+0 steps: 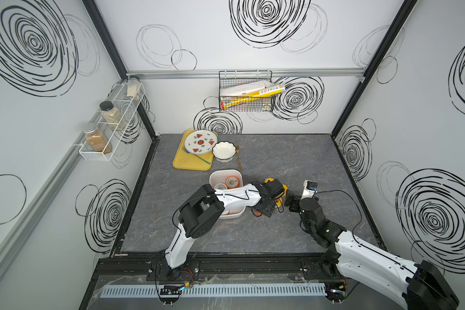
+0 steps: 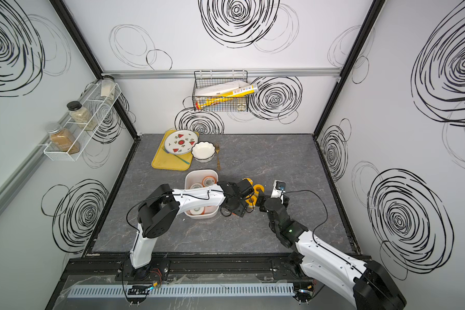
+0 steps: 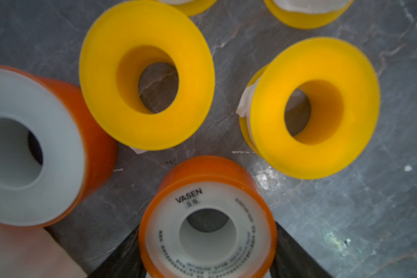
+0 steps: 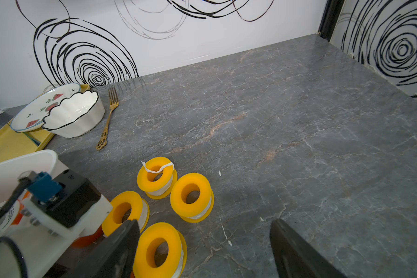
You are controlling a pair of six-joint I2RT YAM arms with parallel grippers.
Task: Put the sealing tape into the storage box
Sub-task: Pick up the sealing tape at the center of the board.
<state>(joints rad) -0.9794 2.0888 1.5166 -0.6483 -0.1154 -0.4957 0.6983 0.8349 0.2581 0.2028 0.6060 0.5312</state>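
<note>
at 3 o'clock of the white shallow plastic storage box (image 1: 212, 175), the left gripper (image 3: 207, 231) straddles an orange-flanged sealing tape spool (image 3: 206, 178), pinch impossible to tell; the right gripper (image 4: 204, 222) stands spread beside four yellow-flanged spools (image 4: 178, 197).

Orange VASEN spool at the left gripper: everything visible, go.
The orange spool is an orange plastic reel with a white face printed VASEN, fine text around a centre hole. It lies flat on the grey marbled tabletop, hole upward, between the black fingers of the left gripper; contact can't be confirmed. No neighbouring spool touches it.
</note>
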